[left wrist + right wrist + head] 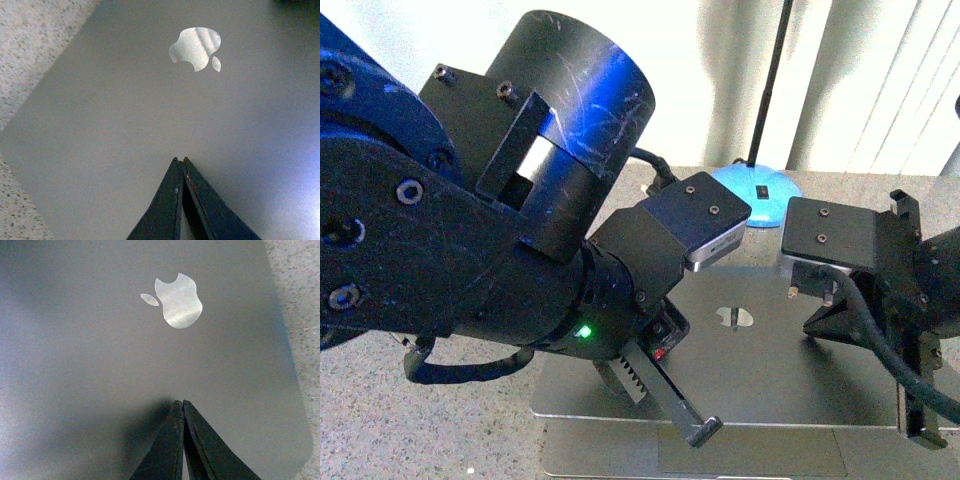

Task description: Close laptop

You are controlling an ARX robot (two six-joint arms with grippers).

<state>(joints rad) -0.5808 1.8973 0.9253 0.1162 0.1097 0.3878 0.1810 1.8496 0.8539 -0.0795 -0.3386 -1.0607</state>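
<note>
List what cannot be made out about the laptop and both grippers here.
Screen and keyboard: hidden in every view under the lowered lid of the laptop.
Lid's left part: front view, covered by the left arm.
How far the lid is from fully shut: the front view looks down on it, hiding the gap's height; the wrist views show only the lid's top.
Whether the shut left gripper and right gripper touch the lid: wrist views, unclear at the tips.

- The left arm hides the laptop's left side.
- The laptop's near edge runs off the front view's bottom.
- Both wrist views crop it.
</note>
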